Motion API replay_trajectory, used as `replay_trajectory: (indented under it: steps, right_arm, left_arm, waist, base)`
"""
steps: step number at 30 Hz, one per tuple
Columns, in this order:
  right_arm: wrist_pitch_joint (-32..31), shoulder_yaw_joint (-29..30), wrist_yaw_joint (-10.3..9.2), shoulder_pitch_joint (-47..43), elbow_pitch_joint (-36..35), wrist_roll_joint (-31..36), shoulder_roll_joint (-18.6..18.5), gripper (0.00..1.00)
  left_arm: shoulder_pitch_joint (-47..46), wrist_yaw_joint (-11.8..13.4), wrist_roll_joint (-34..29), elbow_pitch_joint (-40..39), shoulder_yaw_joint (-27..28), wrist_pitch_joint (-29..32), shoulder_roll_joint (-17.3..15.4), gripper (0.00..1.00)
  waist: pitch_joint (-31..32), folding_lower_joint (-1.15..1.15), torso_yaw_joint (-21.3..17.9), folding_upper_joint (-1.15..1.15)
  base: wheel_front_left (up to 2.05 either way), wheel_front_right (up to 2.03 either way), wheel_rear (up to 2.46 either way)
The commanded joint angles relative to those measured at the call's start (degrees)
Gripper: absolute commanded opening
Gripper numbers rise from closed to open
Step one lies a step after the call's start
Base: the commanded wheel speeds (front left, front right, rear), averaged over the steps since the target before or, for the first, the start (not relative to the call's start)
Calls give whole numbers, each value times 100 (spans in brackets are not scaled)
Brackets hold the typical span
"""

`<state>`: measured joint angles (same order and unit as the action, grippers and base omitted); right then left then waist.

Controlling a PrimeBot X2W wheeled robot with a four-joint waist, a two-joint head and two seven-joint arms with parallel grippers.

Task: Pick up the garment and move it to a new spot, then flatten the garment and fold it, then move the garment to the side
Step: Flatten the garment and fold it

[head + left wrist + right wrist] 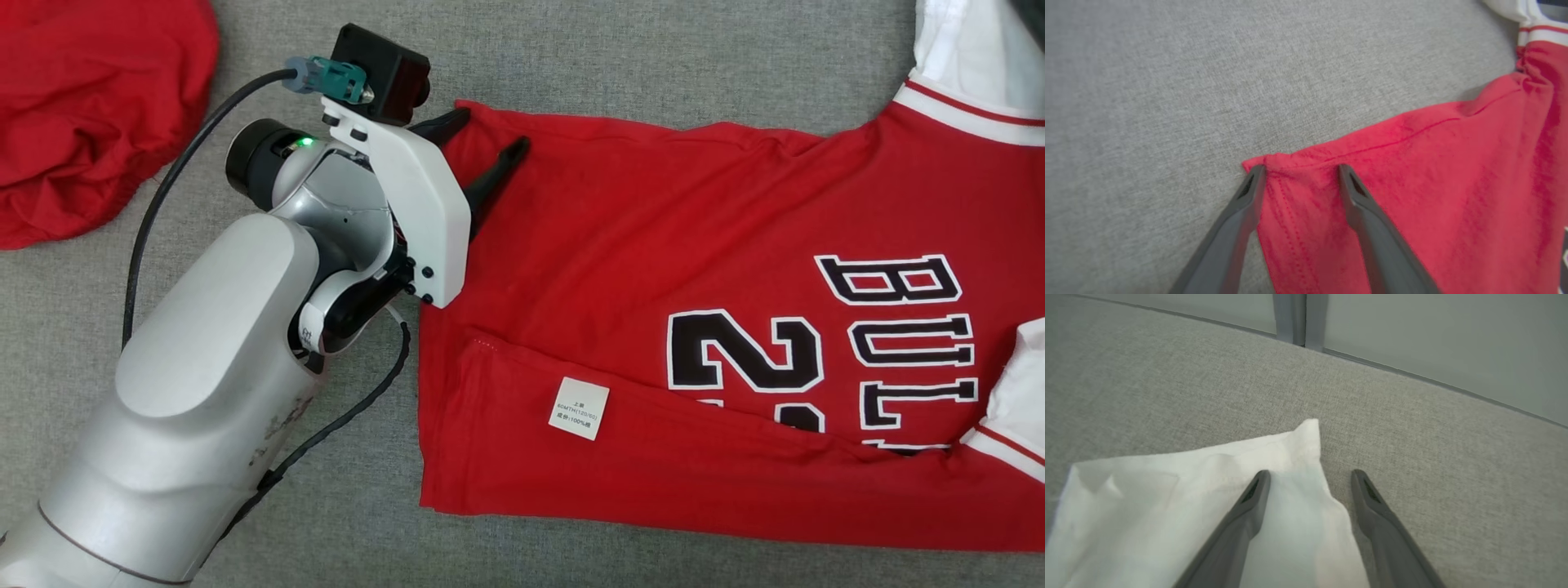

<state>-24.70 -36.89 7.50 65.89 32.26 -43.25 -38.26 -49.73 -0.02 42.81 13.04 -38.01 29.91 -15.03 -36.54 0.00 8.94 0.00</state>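
- Red short-sleeved jersey with white sleeves and black lettering (pixel 653 245) lies spread flat on the grey woven table (pixel 571 65), filling the right half of the head view. Its near edge is folded over, showing a small white care label (pixel 579 408).
- Left gripper (pixel 491 131) sits at the jersey's far hem corner. Jaws spread and pinching nothing: one finger at the very edge of the corner, the other over the red fabric just inside it.
- Cannot tell whether the fingertips touch the cloth.
- Right gripper (pixel 1310 473), seen in the right wrist view: jaws spread. One finger is over a flat white cloth corner (pixel 1188 490), the other over bare table beside it.
- Crumpled red cloth heap (pixel 82 106) lies at the far left, well apart from the jersey.
- Black cable (pixel 163 196) loops along the left forearm.
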Motion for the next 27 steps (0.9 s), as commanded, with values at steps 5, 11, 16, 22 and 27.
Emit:
replay_trajectory:
  steps: [5, 11, 16, 22, 27]
  right_arm:
    - [357, -280, 0, 43, -132, -552, 129, 0]
    - [1249, -243, -1, -26, -239, -1189, -226, 0]
    - [1728, -383, -1, -282, -503, -1573, -615, 0]
    - [2420, -656, -1, -951, -1222, -1933, -1023, 0]
    - [3013, -865, -1, -1760, -1722, -2046, -1297, 0]
  left_arm:
    - [344, -180, 170, 294, -180, -25, 112, 0]
    - [500, -257, 332, 352, -28, -137, -58, 0]
    - [706, -207, 426, 336, 188, -373, -274, 0]
    - [1062, -120, 463, -72, 418, -780, -480, 0]
    - [1657, 73, 429, -663, 535, -1064, -717, 0]
  waist:
    - [54, 0, -81, 0]
    - [358, 0, -297, 0]
    - [668, 0, -542, 0]
    - [1088, 0, -785, 0]
    - [1509, 0, -1025, 0]
  base:
    - [0, 0, 0]
    - [0, 0, 0]
    - [0, 0, 0]
    - [0, 0, 0]
    - [0, 0, 0]
